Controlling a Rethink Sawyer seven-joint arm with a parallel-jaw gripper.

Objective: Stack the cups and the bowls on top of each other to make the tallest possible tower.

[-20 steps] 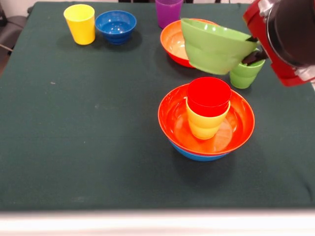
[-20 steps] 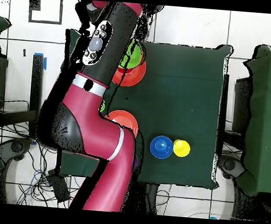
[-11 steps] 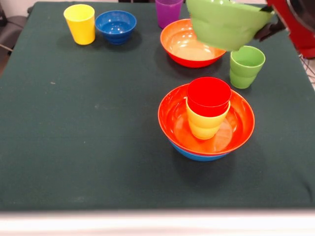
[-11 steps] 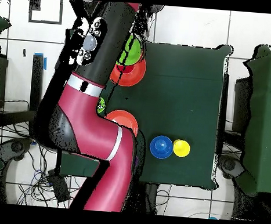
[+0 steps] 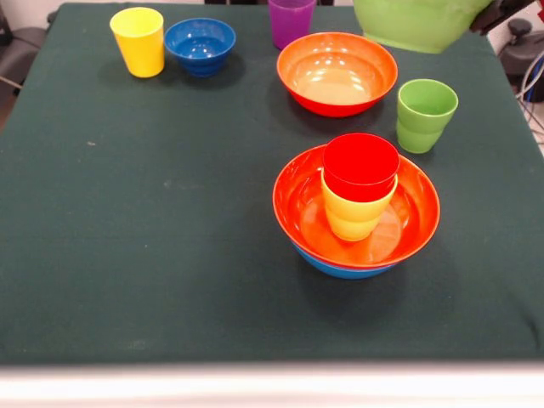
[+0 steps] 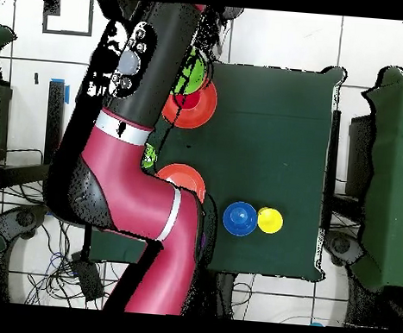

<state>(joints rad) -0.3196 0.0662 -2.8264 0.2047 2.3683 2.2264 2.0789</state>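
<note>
- The table (image 5: 127, 255) on the near side of the tower (image 5: 357, 212) is bare cloth up to its front edge. I have no business down there.
- The tower has the light blue bowl (image 5: 340, 265) at the bottom and an orange-red bowl (image 5: 293, 200) nested in it. The yellow-orange cup (image 5: 355, 217) stands in that, with the red cup (image 5: 360, 166) seated in its mouth.
- The lime green cup (image 5: 425, 115) stands just beyond the tower and to its right, near the table's right edge. It is the likeliest thing to clip on my way down.
- The second orange-red bowl (image 5: 293, 85) sits beyond the tower and is empty.
- High up and roughly above the tower, my gripper (image 5: 495, 15) is pinched on the right rim of the lime green bowl (image 5: 416, 25) and holds it in the air.
- I judge this the carry step. Next I must bring the bowl over the red cup, level and centred, lower it gently and let go.
- The perch is narrow, so an off-centre set-down could tip the cups.
- The purple cup (image 5: 291, 19), dark blue bowl (image 5: 200, 42) and yellow cup (image 5: 138, 40) wait far beyond the tower to its left, well out of my path.
</note>
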